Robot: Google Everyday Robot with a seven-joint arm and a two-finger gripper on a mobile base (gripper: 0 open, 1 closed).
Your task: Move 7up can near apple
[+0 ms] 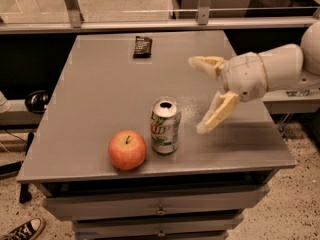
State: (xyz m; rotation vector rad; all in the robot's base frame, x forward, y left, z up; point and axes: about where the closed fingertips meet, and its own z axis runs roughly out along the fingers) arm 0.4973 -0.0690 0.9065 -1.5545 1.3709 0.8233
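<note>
The 7up can [165, 126] stands upright on the grey table [100, 94] near the front edge. The red-orange apple [127, 150] sits just left of it, almost touching. My gripper [196, 95] is open and empty, to the right of the can and clear of it. One cream finger [206, 63] points left at the back and the other [218, 113] angles down toward the table.
A flat dark wrapped bar [142, 46] lies near the table's far edge. Drawers [160, 209] sit under the tabletop. A metal railing [150, 24] runs behind the table. A shoe [20, 230] is on the floor at lower left.
</note>
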